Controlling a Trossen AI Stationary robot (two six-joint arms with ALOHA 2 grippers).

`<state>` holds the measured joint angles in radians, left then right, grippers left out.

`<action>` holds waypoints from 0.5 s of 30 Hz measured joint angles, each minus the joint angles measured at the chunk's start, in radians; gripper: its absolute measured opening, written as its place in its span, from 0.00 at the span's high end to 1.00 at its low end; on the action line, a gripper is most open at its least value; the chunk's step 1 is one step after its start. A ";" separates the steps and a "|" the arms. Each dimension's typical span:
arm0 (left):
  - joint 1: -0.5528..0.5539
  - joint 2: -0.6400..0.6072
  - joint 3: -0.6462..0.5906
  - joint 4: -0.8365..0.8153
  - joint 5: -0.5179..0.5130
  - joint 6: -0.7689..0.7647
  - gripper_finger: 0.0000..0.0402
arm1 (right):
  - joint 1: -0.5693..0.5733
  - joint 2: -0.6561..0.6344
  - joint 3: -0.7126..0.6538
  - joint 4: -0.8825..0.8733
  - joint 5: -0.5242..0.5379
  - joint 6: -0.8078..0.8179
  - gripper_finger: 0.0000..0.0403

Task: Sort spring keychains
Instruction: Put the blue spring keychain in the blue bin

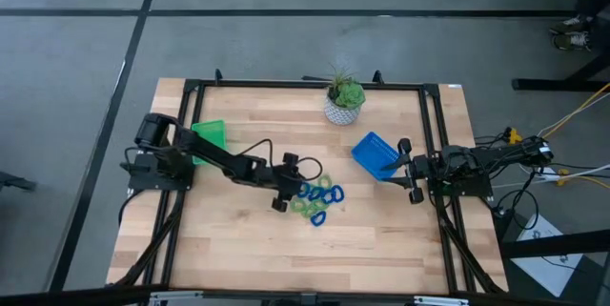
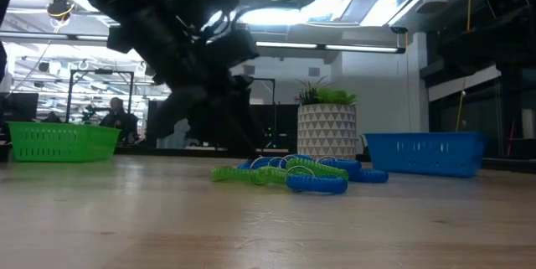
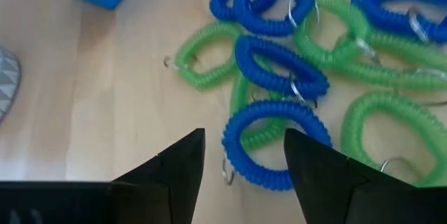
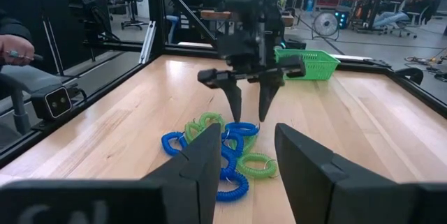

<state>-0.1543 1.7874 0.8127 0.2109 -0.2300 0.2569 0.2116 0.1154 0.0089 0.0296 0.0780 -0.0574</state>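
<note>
Several small blue and light green spring keychains [image 1: 317, 201] lie in one tangled pile on the table's middle, also seen in the low view [image 2: 289, 173]. My left gripper [image 1: 287, 190] hangs open just over the pile's left edge, pointing down. In the left wrist view [image 3: 244, 158] its fingers stand either side of a blue keychain [image 3: 276, 144] without touching it. The right wrist view shows this gripper [image 4: 248, 116] with its tips just above the pile [image 4: 216, 151]. My right gripper [image 1: 406, 170] waits open at the table's right side, beside the blue tray [image 1: 375, 153].
A green tray [image 1: 210, 135] sits at the far left, under the left arm, and the blue tray [image 2: 427, 152] at the right. A potted plant [image 1: 343, 102] stands at the far middle edge. Bare wood lies near of the pile. People show in the room beyond.
</note>
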 joint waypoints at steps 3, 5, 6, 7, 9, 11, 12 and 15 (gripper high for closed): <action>0.004 0.012 0.000 0.005 -0.006 -0.011 0.53 | 0.000 0.000 0.000 0.000 0.000 0.000 0.66; 0.008 0.015 0.000 0.002 0.000 -0.033 0.53 | 0.000 0.000 0.000 0.000 0.000 0.000 0.66; 0.009 0.015 0.000 0.004 0.006 -0.043 0.54 | 0.000 0.000 0.000 0.000 0.000 0.000 0.66; 0.008 0.015 0.000 0.005 0.011 -0.054 0.53 | 0.000 0.000 0.000 0.000 0.000 0.000 0.66; 0.008 0.015 0.000 0.000 0.021 -0.079 0.53 | 0.000 0.000 0.000 0.000 0.000 0.000 0.66; 0.008 0.015 0.000 -0.001 0.032 -0.102 0.54 | 0.000 0.000 0.000 0.000 0.000 0.000 0.66; 0.008 0.015 0.000 -0.003 0.039 -0.115 0.54 | 0.000 0.000 0.000 0.000 0.000 0.000 0.66; 0.008 0.015 0.000 -0.004 0.048 -0.146 0.54 | 0.000 0.000 0.000 0.000 0.000 0.000 0.66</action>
<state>-0.1460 1.8019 0.8127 0.2066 -0.1819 0.1114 0.2118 0.1157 0.0090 0.0296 0.0780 -0.0573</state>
